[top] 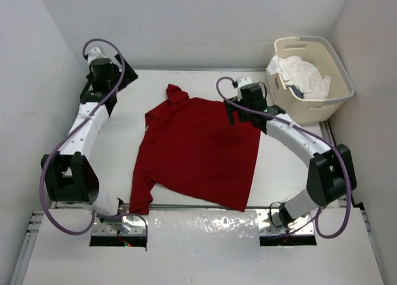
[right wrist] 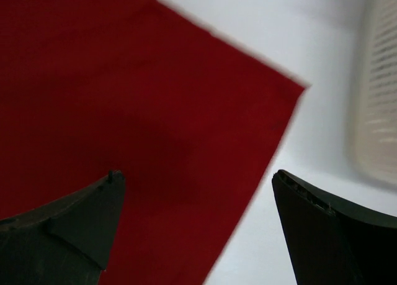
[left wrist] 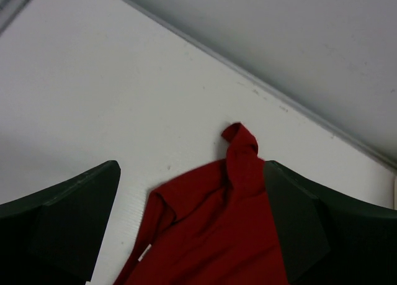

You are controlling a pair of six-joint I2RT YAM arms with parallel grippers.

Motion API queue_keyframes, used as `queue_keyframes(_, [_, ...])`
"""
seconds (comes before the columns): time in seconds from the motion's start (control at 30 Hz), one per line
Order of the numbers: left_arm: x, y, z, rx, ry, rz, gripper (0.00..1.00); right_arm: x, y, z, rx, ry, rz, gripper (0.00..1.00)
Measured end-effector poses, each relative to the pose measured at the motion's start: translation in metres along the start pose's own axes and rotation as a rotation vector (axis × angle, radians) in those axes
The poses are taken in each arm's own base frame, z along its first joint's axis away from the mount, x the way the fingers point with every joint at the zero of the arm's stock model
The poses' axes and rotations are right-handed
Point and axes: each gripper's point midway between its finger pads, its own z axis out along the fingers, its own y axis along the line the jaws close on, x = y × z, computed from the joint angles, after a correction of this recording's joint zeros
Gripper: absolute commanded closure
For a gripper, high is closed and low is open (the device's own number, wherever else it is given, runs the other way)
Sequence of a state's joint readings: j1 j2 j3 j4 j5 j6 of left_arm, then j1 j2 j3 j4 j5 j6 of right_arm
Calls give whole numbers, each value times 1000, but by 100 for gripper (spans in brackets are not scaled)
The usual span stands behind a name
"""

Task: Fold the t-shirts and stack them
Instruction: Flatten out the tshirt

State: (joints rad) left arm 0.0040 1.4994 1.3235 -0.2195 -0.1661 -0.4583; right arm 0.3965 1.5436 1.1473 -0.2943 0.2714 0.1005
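Note:
The deep red t-shirt point(top: 195, 151) lies spread flat on the white table, one sleeve bunched at its far edge. It also shows in the left wrist view point(left wrist: 211, 235) and the right wrist view point(right wrist: 124, 92). The white t-shirt point(top: 304, 74) is crumpled in the basket. I cannot make out the teal-blue shirt. My left gripper point(top: 124, 77) is open and empty, raised at the far left of the table, left of the bunched sleeve point(left wrist: 240, 142). My right gripper point(top: 237, 113) is open and empty, above the red shirt's far right corner point(right wrist: 291, 89).
A cream plastic laundry basket point(top: 338, 92) stands at the back right corner; its slatted wall shows in the right wrist view point(right wrist: 378, 99). Grey walls enclose the table on the left, back and right. Bare table point(top: 291, 179) lies right of the shirt.

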Motion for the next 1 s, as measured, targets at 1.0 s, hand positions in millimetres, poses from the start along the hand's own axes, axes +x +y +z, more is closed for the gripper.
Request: queue_keyframes(1.0, [192, 27, 19, -77, 433, 102, 22, 164, -42, 69, 63, 413, 382, 1])
